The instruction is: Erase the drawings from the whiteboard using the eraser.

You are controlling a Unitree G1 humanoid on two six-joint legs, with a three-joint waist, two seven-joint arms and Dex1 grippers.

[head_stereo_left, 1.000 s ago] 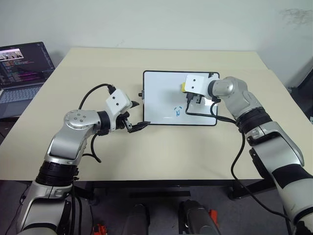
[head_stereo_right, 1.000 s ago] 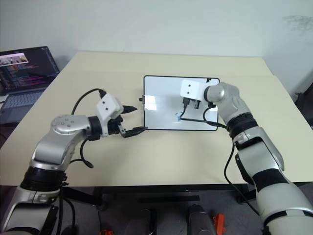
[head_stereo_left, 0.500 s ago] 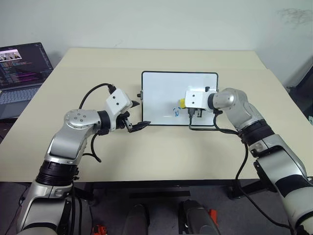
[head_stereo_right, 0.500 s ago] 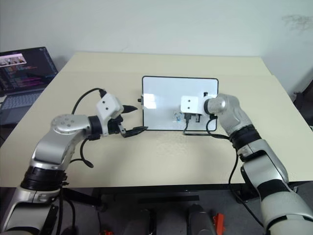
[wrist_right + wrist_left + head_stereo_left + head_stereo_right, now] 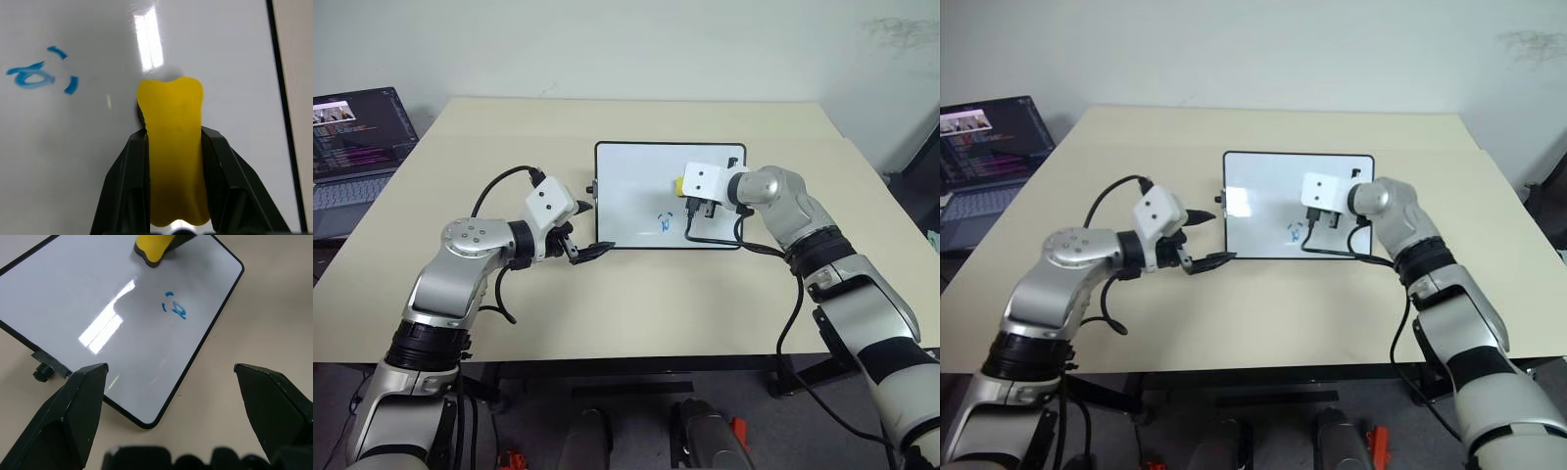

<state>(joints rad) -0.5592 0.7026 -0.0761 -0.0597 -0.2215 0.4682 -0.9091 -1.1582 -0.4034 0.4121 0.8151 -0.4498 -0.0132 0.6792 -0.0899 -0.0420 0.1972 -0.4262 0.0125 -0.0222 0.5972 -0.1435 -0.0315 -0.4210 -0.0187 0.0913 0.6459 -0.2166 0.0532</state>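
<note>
The whiteboard lies flat at the table's middle. A small cluster of blue drawings sits near its front edge, also seen in the left wrist view and the right wrist view. My right gripper is shut on the yellow eraser, which presses on the board just behind the drawings, apart from them. My left gripper stands open off the board's left front corner, holding nothing.
An open laptop stands at the far left, beyond the table's edge. A black cable from my right wrist loops over the board's front edge. Bare beige tabletop surrounds the board.
My right gripper swept the eraser toward the board's front edge beside the drawings, then back away from it. The board slid slightly to the left. My left arm stayed still.
</note>
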